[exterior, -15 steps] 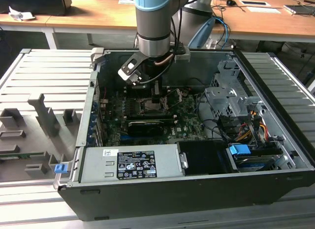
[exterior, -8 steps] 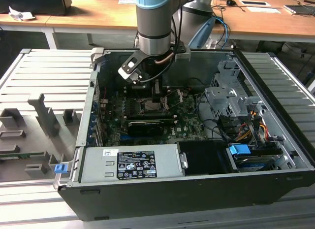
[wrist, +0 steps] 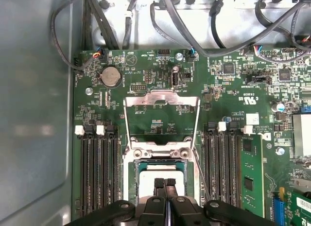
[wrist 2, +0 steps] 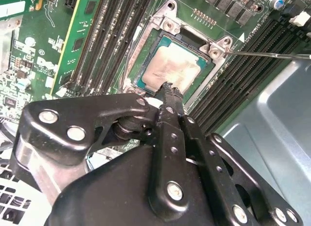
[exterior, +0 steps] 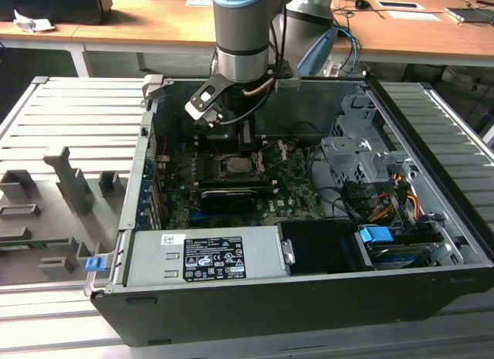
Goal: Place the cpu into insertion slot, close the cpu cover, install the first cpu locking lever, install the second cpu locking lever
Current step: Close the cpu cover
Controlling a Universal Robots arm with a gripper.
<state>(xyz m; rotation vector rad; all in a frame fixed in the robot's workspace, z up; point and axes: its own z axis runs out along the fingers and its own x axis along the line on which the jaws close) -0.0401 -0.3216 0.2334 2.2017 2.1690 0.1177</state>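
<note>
The cpu (wrist 2: 170, 70) lies in the insertion slot (wrist 2: 192, 39) on the green board (wrist: 233, 95), while the cpu cover (wrist: 162, 95) stands open, tipped back from the socket. The gripper (wrist: 165, 182) hangs right over the cpu with its fingers (wrist 2: 167, 114) pressed together and holding nothing; whether the tips touch the plate cannot be told. If the cpu sits slightly askew, a downward push here could bend the socket's contacts, and a sideways slip could scrape the plate.
</note>
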